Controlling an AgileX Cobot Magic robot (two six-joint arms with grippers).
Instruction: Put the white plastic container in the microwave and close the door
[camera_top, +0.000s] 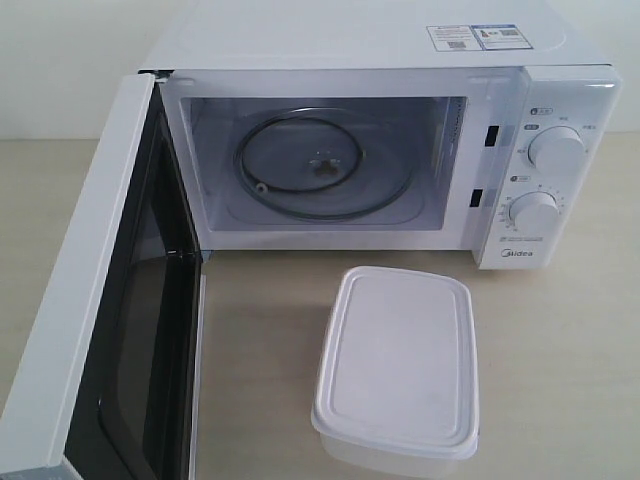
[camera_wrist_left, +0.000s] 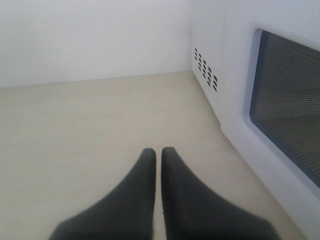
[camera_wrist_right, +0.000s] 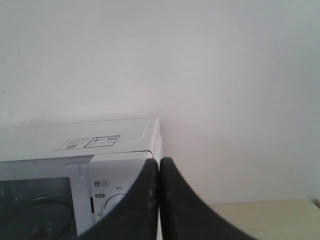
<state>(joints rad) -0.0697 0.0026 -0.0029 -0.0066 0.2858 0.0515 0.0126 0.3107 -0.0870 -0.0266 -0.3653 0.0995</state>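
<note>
Rounded translucent-white lidded container (camera_top: 398, 365)

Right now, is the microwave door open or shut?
Open. The door stands swung out to the left, and the glass turntable inside the microwave is fully exposed.

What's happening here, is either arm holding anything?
Nothing is being handled. The Midea microwave stands with its door swung wide open and its glass turntable bare. The white plastic container, lid on, sits on the table in front of the opening. Both grippers are shut and empty: the left gripper is over the table by the door's outer face, the right gripper near the microwave's dial side.
</note>
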